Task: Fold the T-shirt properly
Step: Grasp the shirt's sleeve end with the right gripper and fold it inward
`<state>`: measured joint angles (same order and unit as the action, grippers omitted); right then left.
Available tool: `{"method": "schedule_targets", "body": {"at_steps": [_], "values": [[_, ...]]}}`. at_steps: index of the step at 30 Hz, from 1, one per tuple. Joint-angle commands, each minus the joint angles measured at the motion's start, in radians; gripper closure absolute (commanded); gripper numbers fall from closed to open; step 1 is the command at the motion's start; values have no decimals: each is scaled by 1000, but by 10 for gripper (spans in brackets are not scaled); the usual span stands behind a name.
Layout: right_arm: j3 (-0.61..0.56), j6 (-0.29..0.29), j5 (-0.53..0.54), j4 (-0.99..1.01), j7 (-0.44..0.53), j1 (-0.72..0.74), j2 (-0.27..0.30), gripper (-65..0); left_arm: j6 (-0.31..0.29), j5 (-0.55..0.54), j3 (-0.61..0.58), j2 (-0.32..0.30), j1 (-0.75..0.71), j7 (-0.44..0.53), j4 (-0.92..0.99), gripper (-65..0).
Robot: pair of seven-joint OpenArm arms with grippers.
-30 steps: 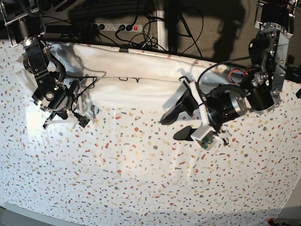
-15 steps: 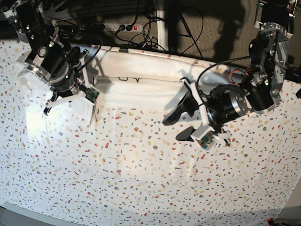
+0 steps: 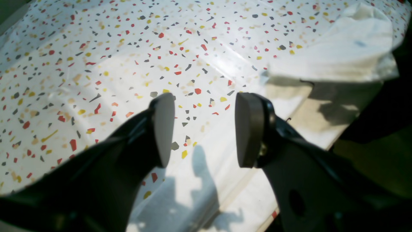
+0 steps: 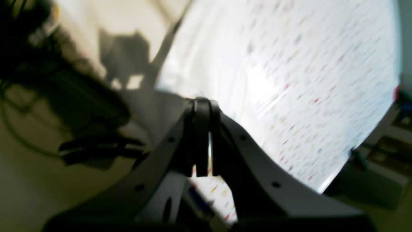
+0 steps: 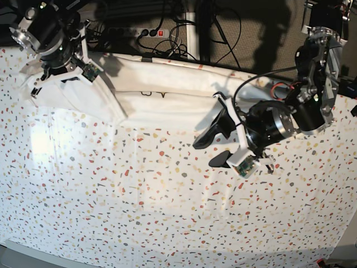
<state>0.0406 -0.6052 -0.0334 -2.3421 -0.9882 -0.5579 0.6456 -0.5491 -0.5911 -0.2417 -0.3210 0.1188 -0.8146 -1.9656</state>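
Jaws, left: your left gripper (image 3: 204, 129) stands part open, nothing between the pads, hovering over the speckled worktop (image 5: 167, 212).
Jaws, right: your right gripper (image 4: 202, 138) is pressed closed. Wrist view is blurred, so I can't confirm cloth in the pinch; in the base view white fabric seems to hang from it at the far left corner.
Shirt position: the T-shirt (image 5: 167, 95) lies as a long white band along the far edge of the worktop, a small dark line print visible near the middle.
Long axis: runs side to side across the base view, from the right gripper (image 5: 56, 42) towards the left gripper (image 5: 215, 148).
Key relation: the shirt's near hem sits just beyond the open jaws, further back on the worktop; in the left wrist view it runs from below the pads, between them, to the upper right.
Nearer arm: left arm is nearer the free end, right arm is already at the other end.
Next, my read: you would bring the open jaws back and across to that free end before any fold.
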Motion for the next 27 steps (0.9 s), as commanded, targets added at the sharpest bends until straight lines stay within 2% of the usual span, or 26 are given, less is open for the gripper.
{"method": "schedule_targets", "body": {"at_steps": [1,6,9,11,16,17,19,21,25,27], "values": [[5,6,-8,-14,16,-13,11,0,4,-11,7,-3,16,23,-16,-296],[5,7,-5,-14,48,-61,11,0,3,-11,7,-3,16,24,-16,-296],[5,25,71,-14,74,-51,11,0,3,-11,7,-3,16,25,-16,-296],[5,70,111,-14,92,-51,11,0,3,-11,7,-3,16,25,-16,-296],[5,75,177,-14,92,-52,11,0,3,-11,7,-3,16,23,-16,-296],[5,75,180,-14,92,-52,11,-9,3,-11,7,-3,16,24,-16,-296],[5,75,180,-14,94,-52,11,-130,3,-11,7,-3,16,24,-16,-296],[5,75,180,-14,95,-52,11,-197,3,-11,7,-3,16,24,-16,-296],[5,76,194,-14,106,-51,11,-204,3,-11,7,-3,16,23,-16,-296],[5,94,223,-14,130,-51,11,-204,3,-7,7,-3,16,23,-16,-296]]}}
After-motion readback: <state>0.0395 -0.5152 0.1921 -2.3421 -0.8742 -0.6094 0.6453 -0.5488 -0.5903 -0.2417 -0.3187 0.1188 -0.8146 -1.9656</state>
